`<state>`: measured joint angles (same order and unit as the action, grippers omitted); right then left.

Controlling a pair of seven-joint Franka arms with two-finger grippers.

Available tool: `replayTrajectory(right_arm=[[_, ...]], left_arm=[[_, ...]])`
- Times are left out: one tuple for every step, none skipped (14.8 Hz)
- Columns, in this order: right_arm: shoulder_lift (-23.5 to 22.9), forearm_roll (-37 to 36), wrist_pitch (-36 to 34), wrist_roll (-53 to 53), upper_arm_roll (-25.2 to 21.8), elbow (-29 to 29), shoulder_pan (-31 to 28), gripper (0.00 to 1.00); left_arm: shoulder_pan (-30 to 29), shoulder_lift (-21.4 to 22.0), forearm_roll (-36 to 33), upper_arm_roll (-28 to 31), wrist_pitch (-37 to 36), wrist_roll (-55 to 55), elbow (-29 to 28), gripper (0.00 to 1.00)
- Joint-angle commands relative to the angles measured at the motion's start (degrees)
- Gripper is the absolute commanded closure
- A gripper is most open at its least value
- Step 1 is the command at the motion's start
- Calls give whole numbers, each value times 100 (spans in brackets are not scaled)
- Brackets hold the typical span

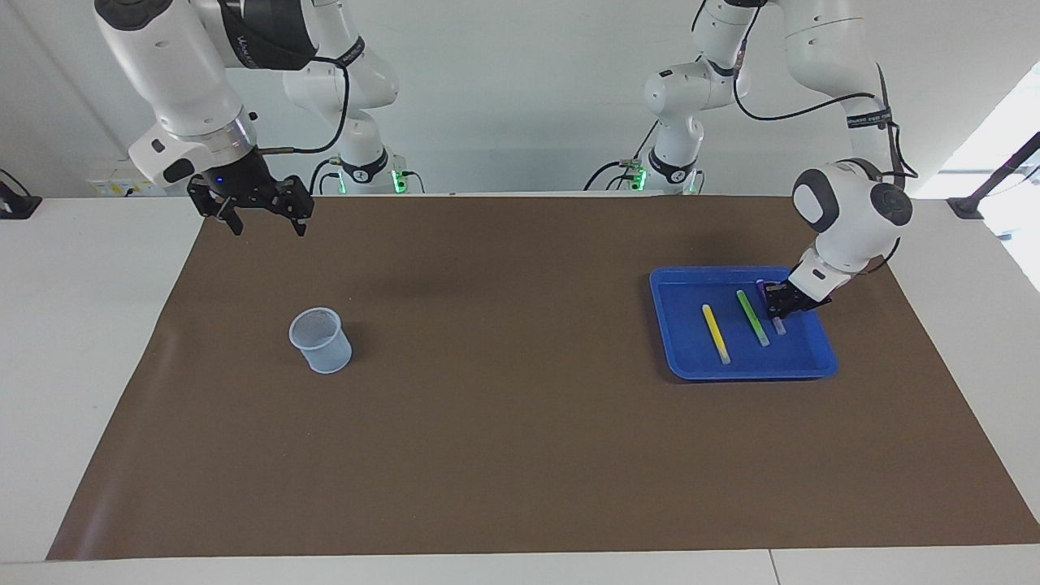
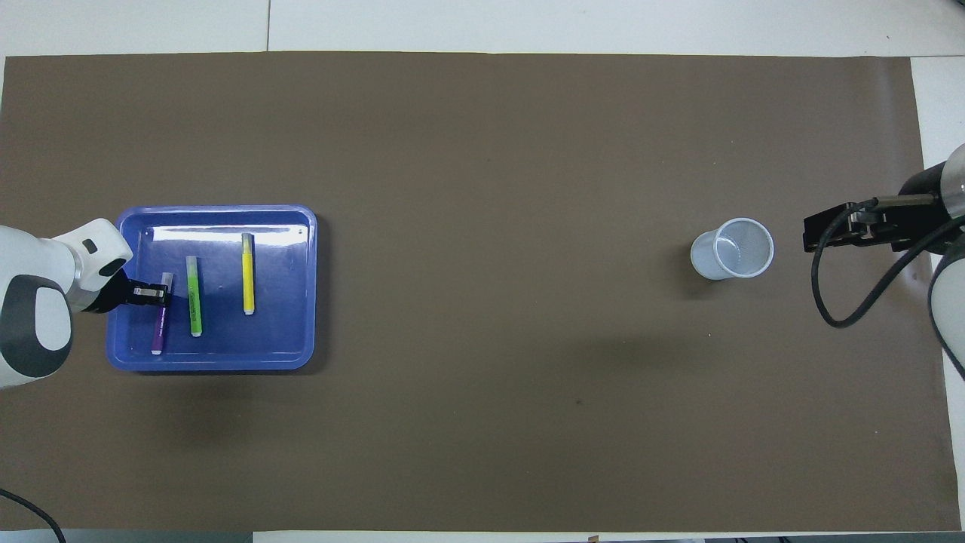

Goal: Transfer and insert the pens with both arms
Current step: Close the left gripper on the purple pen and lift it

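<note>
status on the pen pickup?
Left pincer closing on purple pen in blue tray. Right pincer open, waiting. Nothing in the way.

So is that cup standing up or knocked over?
Upright. The cup stands on the brown mat with its round open mouth facing up, and nothing shows inside it.

white jointed arms [image 1: 845, 49], black cables

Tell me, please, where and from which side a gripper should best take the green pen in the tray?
Grip the green pen at mid-barrel, coming straight down, fingers across its width. It lies flat in the tray, lengthwise toward the robots, with gaps beside it toward the yellow pen and purple pen.
</note>
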<state>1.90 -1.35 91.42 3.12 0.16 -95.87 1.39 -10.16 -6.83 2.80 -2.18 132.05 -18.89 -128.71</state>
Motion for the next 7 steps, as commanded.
replayTrajectory(right_arm=[[135, 91, -2, -119, 1, -134, -16, 0], [135, 91, -2, -119, 1, -134, -16, 0], [127, 91, -2, -119, 10, -134, -16, 0], [127, 91, -2, -119, 10, -134, -16, 0], [127, 91, -2, -119, 10, -134, -16, 0], [127, 91, -2, -119, 10, -134, -16, 0], [127, 100, -2, -119, 10, -134, -16, 0]], left_arm=[[-56, 24, 10, -19, 172, 61, -119, 100], [-56, 24, 10, -19, 172, 61, -119, 100], [-56, 24, 10, -19, 172, 61, -119, 100], [-56, 24, 10, -19, 172, 61, -111, 100], [-56, 15, 10, -19, 172, 78, -111, 100], [-56, 15, 1, -19, 181, 96, -111, 100], [-56, 15, 1, -19, 181, 96, -111, 100]])
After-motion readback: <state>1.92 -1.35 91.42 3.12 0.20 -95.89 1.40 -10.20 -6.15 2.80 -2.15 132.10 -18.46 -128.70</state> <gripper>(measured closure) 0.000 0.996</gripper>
